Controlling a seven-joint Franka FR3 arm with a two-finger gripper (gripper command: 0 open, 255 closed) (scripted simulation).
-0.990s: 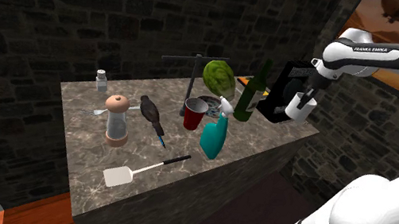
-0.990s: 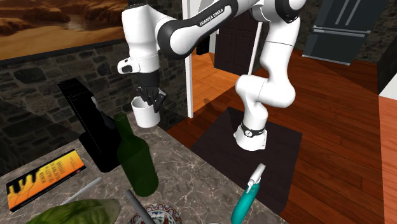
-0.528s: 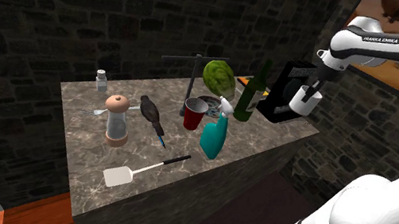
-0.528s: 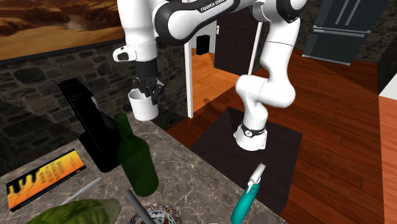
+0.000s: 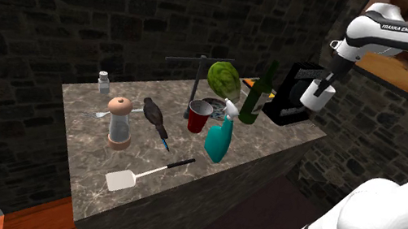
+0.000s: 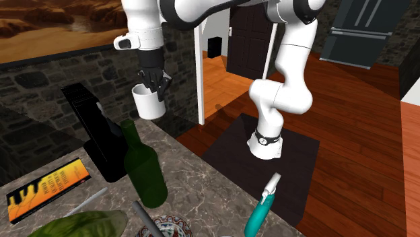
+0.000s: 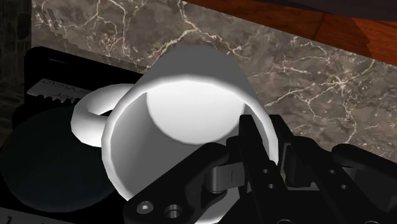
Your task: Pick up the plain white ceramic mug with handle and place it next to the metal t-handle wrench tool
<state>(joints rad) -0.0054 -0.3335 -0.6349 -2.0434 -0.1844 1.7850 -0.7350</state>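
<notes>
The white mug [image 5: 317, 95] hangs in the air above the counter's right end in the shoulder view, with my black gripper [image 5: 327, 82] shut on its rim from above. From the second exterior view the mug [image 6: 149, 102] hangs under the gripper [image 6: 154, 83], level with the upper part of the black box [image 6: 94, 131]. The wrist view shows the mug [image 7: 184, 102] open-side up with its handle [image 7: 92, 114] pointing away from the gripper [image 7: 267, 137], one finger inside the wall and one outside. The dark T-handle wrench [image 5: 199, 66] stands upright at the counter's back, beside the green leafy thing [image 5: 222, 78].
On the marble counter [image 5: 189, 153] stand a green bottle [image 5: 259, 93], a black box [image 5: 289, 93], a red cup [image 5: 199, 117], a teal spray bottle [image 5: 220, 136], a grinder [image 5: 118, 121], a dark bird figure [image 5: 154, 117] and a spatula [image 5: 144, 175]. A stone wall rises behind.
The gripper has lifted the mug upward and slightly toward the shoulder view's right, away from the counter top. The things on the counter have not moved.
</notes>
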